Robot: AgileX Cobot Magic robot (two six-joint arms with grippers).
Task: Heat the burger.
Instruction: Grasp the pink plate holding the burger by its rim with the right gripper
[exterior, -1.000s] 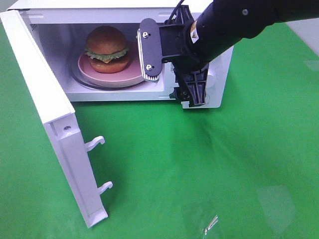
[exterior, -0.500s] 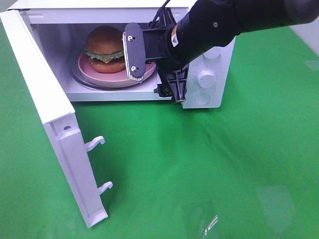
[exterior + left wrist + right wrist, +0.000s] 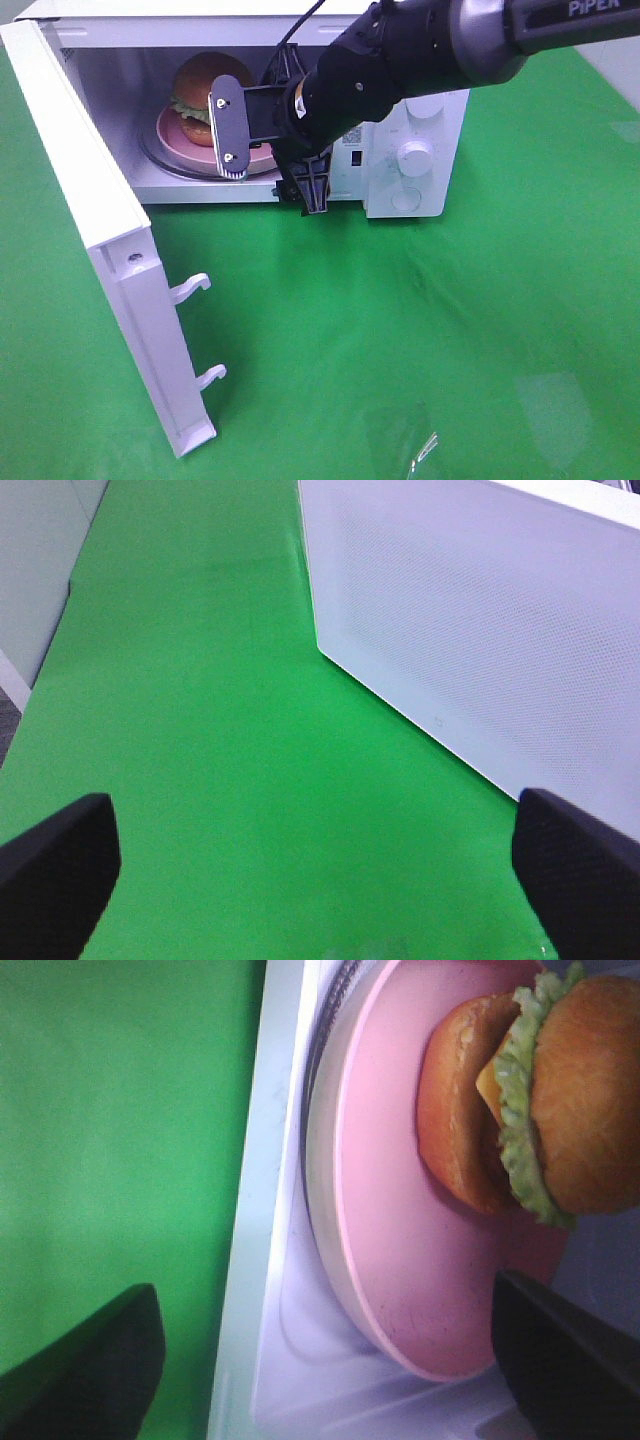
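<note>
- Golden-brown burger [image 3: 200,85] sitting on pink plate [image 3: 165,130], on glass turntable [image 3: 160,158] inside white microwave [image 3: 420,120]; loading step judged done.
- Microwave door [image 3: 95,230] swung wide open; closing it and starting the heating at the 2 knobs [image 3: 415,157] judged as what is left.
- Right gripper [image 3: 268,148] at the microwave's mouth, just in front of the plate; fingers [image 3: 229,125] spread wide and empty, touching nothing as far as visible.
- Left gripper [image 3: 320,875] outside the microwave, beside the outer face of its door; fingers [image 3: 60,865] wide apart, holding nothing.
- Against 1 second earlier: right gripper moved from in front of the microwave's control panel across to its opening, now partly covering burger and plate from above.
- Burger, plate and door unchanged.
</note>
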